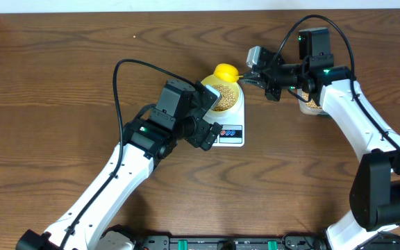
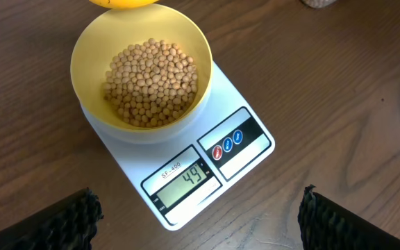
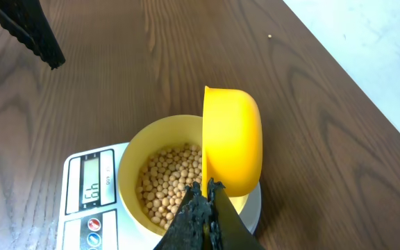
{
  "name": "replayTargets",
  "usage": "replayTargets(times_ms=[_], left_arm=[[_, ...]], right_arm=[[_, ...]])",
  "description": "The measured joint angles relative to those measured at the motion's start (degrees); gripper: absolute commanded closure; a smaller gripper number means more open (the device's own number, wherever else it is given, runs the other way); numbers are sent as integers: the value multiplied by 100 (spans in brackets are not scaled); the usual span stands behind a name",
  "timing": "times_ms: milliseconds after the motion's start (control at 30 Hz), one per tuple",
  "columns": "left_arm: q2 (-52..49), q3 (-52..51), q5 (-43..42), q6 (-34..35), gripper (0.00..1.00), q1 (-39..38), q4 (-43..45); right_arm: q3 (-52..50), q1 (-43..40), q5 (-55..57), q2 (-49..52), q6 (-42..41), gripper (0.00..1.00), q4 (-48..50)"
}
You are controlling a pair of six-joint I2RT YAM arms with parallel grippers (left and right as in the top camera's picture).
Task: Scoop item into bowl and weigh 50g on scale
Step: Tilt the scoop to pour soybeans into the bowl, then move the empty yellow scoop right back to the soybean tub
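The pale yellow bowl [image 2: 82,48] stands on the white scale [image 2: 186,149] and holds a heap of tan beans [image 2: 151,82]. The scale's display [image 2: 189,180] reads 49. My right gripper [image 3: 207,191] is shut on the handle of a bright yellow scoop [image 3: 235,139]. The scoop is turned on its side over the bowl's far rim [image 3: 134,149], and its inside is hidden. My left gripper [image 2: 200,222] hangs open at the left edge of the scale, with nothing between its fingers [image 2: 54,226]. In the overhead view it [image 1: 210,114] sits beside the bowl [image 1: 224,97].
A clear tub of beans [image 1: 312,105] stands right of the scale, under my right arm. The brown wooden table [image 1: 61,62] ends at a pale edge along the back.
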State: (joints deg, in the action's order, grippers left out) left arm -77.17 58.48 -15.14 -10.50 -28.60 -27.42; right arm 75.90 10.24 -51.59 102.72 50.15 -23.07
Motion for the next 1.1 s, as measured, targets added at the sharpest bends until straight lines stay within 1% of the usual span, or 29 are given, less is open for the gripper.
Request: replayTargets(times_ms=[233,333,500,733,867,967,1100], left_arm=[[0,0,0,0,7,0,0],[0,0,0,0,7,0,0],[0,0,0,0,7,-2,0],[0,0,0,0,7,-2,0],[0,0,0,0,7,0,0],[0,0,0,0,7,0,0],[0,0,0,0,7,0,0]], right_arm=[[0,0,22,0,-33,99,11],[0,0,44,0,-367,99,111],[0,0,66,0,-1521,99,352],[0,-44,66,0,-3781,99,435],[0,-293,55,0,-4994,99,435],[0,-662,-20,0,-5525,99,435],[0,-1137,-68,-26,-5965,99,426]])
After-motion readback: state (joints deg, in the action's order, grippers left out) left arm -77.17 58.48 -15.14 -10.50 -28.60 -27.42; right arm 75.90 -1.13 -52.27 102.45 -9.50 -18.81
